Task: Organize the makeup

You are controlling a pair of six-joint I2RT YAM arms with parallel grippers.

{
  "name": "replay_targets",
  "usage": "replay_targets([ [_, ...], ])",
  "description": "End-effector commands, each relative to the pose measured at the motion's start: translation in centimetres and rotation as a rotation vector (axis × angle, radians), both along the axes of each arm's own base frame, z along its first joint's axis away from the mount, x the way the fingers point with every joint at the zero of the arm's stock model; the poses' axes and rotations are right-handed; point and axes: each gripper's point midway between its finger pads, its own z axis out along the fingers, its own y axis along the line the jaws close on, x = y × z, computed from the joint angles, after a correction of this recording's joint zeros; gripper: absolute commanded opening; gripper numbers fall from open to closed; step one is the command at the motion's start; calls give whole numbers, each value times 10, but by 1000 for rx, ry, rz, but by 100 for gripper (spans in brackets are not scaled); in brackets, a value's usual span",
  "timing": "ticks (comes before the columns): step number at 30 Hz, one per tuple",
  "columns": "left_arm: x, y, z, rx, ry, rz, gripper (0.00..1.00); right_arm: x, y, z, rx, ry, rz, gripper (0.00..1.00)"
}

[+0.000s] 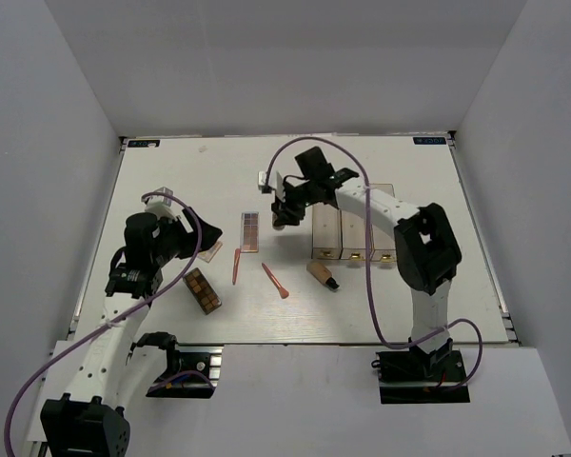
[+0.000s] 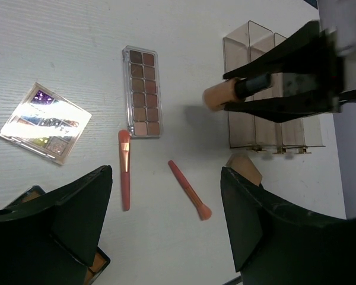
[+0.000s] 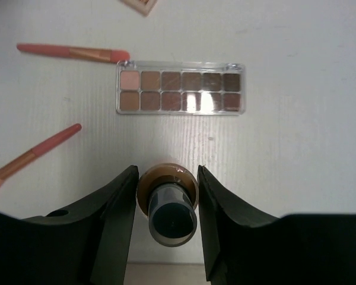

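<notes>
- Your left gripper [image 2: 166,175] hangs wide open and empty toward the worktop's left edge, near a salmon stick [image 2: 124,169], likely ready to pick.
- Your right gripper [image 3: 166,178] clamps a tan bottle [image 2: 219,95] mid-worktop, probably bound for the clear boxes [image 2: 273,89].

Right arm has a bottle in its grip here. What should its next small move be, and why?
Probably shift the right gripper sideways toward the nearest clear box, carrying the tan bottle over it. The gripper is shut on the bottle, which hangs just beside the row of boxes, so a short sideways move looks enough before lowering.
</notes>
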Motion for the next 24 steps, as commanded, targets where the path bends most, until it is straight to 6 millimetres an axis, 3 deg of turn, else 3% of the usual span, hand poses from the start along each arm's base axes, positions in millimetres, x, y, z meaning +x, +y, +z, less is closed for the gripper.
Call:
replay_targets([
  [1, -1, -12, -5, -54, 14, -37, 83, 8, -5, 99, 151, -59, -64, 6],
  [7, 2, -16, -4, -85, 21, -46, 82, 46, -59, 111, 118, -67, -317, 5],
  [11, 4, -19, -4, -87, 54, -56, 83, 57, -96, 103, 90, -68, -395, 6],
  [15, 5, -23, -5, -113, 61, -72, 83, 72, -127, 80, 41, -45, -471, 6],
  [19, 8, -27, -8, -140, 82, -75, 83, 86, -138, 54, 6, -22, -473, 8],
  [24, 15, -31, -5, -142, 113, -82, 83, 104, -129, 35, -15, -13, -446, 13],
])
